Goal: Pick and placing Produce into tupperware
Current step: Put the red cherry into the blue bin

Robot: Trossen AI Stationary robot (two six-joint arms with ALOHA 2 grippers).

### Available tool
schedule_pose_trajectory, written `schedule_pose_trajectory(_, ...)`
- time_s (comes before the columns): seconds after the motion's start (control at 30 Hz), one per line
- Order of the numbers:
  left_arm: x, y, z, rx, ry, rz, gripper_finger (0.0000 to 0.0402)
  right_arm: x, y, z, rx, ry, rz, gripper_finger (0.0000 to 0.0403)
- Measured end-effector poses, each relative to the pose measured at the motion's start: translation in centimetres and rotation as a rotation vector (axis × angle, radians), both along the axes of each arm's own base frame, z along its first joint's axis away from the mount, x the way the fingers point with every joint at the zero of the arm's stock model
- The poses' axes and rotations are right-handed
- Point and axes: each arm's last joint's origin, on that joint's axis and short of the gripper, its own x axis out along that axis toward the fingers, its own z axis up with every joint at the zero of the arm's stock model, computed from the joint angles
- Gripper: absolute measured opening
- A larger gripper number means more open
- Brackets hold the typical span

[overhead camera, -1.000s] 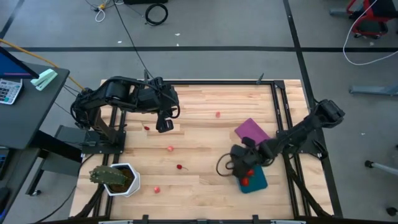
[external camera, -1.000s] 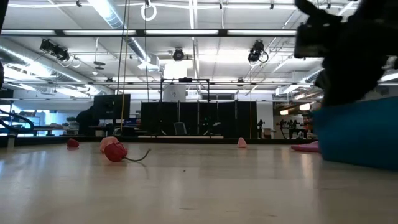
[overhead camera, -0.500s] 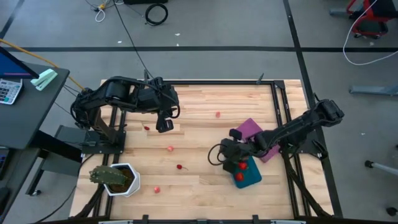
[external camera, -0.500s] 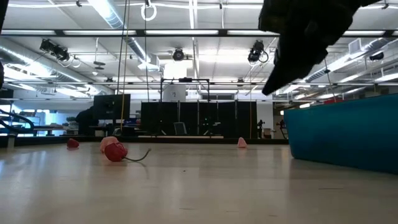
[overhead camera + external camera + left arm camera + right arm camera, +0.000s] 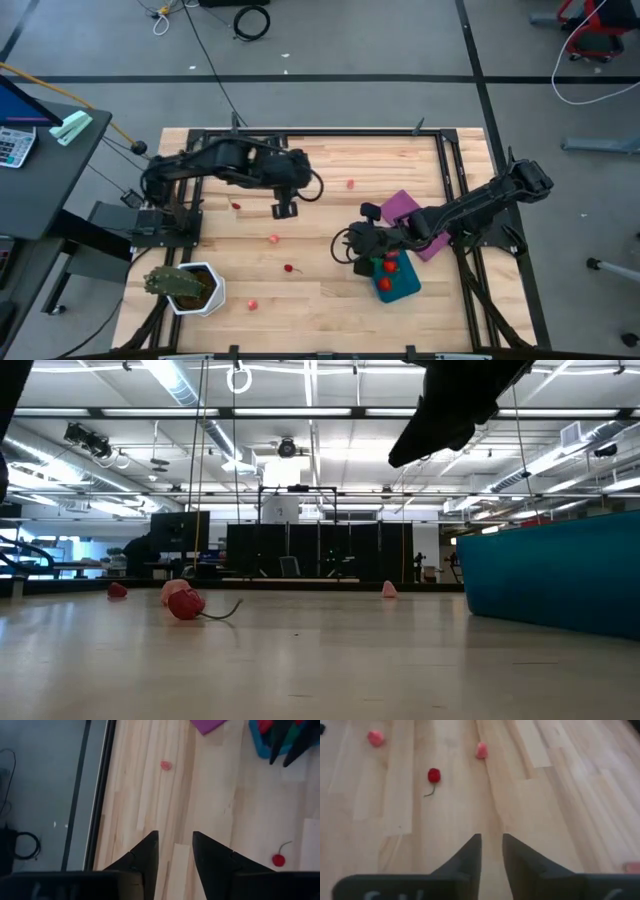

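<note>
Left gripper (image 5: pixel 284 211) has swung from 9 o'clock toward table centre; fingers narrowly apart, empty. Right gripper (image 5: pixel 352 247), narrow gap, empty, hovers just beside the teal tupperware (image 5: pixel 408 284) at 5 o'clock, which holds red produce (image 5: pixel 386 285). Loose cherry (image 5: pixel 288 268) and purple sheet (image 5: pixel 405 208) nearby.

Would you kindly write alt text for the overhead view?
Two dark arms work over a wooden table: the right pincer hangs beside the teal tupperware, which holds red produce, and the left pincer hovers mid-table. Loose pieces lie scattered; a potted plant stands at one corner.
</note>
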Motion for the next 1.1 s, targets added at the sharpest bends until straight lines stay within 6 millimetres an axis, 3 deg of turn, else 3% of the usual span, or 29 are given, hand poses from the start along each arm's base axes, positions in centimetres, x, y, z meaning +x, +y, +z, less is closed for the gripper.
schedule_pose_trajectory(0.13, 0.7, 0.2, -0.7, -0.017, 0.015, 0.021, 0.0136, 0.0, -0.1, 0.0, -0.037, -0.005, -0.025, 0.0126)
schedule_pose_trajectory(0.3, 0.2, 0.1, -0.2, -0.068, -0.001, 0.003, 0.0131, -0.2, -0.4, 0.0, -0.093, -0.004, -0.074, 0.0146)
schedule_pose_trajectory(0.57, -3.6, -1.2, 2.7, -0.15, -0.1, -0.073, 0.0105, -1.2, 0.0, -0.7, -0.019, 0.077, -0.146, 0.0147)
schedule_pose_trajectory(0.67, -5.7, -1.5, 2.3, -0.155, -0.07, -0.078, 0.0098, -1.5, 0.4, -0.9, 0.002, 0.092, -0.164, 0.0147)
schedule_pose_trajectory(0.77, -8.5, -1.3, -0.5, -0.156, 0.032, -0.016, 0.0094, -1.7, 1.0, -0.9, 0.012, 0.089, -0.156, 0.0147)
schedule_pose_trajectory(0.9, -12.3, -0.6, -6.3, -0.114, 0.134, 0.133, 0.0098, -1.9, 1.5, -0.9, 0.012, 0.09, -0.136, 0.0146)
schedule_pose_trajectory(1.1, -15.3, 0.3, -15.3, -0.101, 0.103, 0.11, 0.0107, -1.9, 1.5, -0.9, -0.011, 0.085, -0.138, 0.0146)
